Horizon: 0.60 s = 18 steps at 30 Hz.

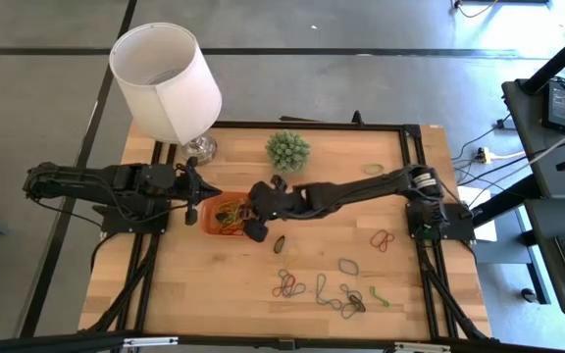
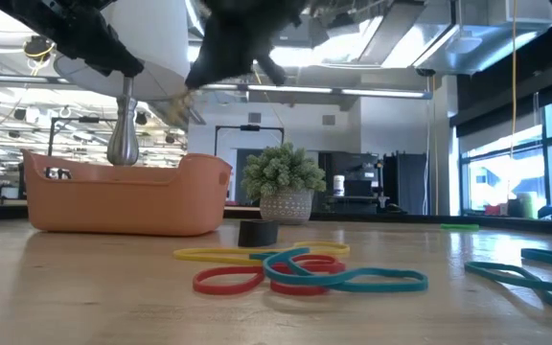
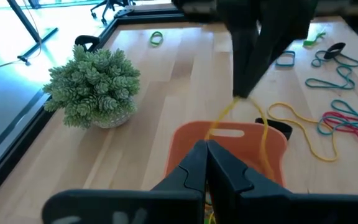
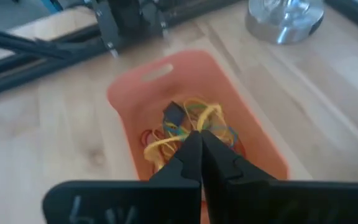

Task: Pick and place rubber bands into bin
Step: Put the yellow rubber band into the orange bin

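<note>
Right, the right gripper (image 4: pixel 199 144) is directly over the orange bin (image 1: pixel 207 214), fingers pinched together on a yellow rubber band (image 4: pixel 207 115) that dangles into the heap below. From the left wrist view you can see that yellow loop (image 3: pixel 263 127) hanging from the dark fingertips down to the bin's rim (image 3: pixel 185 134). Inside the bin there is a tangle of bands (image 4: pixel 166 134), yellow, red, green and blue, with something small and dark among them.

The left gripper (image 1: pixel 208 190) sits just beside the bin on the lamp side, fingers closed together with nothing between them, tips pointing toward the tray.

Plenty of loose rubber bands (image 1: pixel 322 289) lie scattered over the wooden table (image 1: pixel 292 314) toward the near edge: teal, red, green and dark ones in a loose cluster, a red one (image 1: pixel 384 237) by the right arm's base, a green one (image 1: pixel 373 168) up near the far rail. In the low view, a red, teal and yellow bunch (image 2: pixel 300 268) lies in the foreground.

A small potted plant (image 1: pixel 288 150) stands behind the bin, and the white lampshade (image 1: pixel 167 78) leans over the far left corner.
</note>
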### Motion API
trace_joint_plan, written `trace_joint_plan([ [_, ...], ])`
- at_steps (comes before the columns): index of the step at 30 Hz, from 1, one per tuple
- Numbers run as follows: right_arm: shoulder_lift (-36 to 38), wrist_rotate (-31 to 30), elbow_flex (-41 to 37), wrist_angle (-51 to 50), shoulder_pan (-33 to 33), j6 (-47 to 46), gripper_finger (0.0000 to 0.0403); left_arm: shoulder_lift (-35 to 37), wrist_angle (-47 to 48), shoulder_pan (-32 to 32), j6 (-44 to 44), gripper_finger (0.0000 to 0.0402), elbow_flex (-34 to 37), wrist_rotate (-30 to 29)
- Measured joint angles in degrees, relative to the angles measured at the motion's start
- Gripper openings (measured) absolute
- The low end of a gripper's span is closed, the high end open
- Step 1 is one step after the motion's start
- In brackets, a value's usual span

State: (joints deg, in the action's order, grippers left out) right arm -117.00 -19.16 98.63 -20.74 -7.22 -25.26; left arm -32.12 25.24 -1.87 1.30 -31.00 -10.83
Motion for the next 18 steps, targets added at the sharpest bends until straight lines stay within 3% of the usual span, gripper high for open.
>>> trace_joint_plan([
  [6, -2.6, 0.0, 0.0, -0.1, 0.0, -4.7, 0.0, 0.0, 0.2, 0.0, 0.0, 0.0008, 0.0, 0.1],
  [18, -3.0, -0.1, -0.4, -0.1, 1.6, -4.0, 0.0002, 0.0, 0.2, 0.0, 0.0, 0.0008, 0.0, 0.2],
])
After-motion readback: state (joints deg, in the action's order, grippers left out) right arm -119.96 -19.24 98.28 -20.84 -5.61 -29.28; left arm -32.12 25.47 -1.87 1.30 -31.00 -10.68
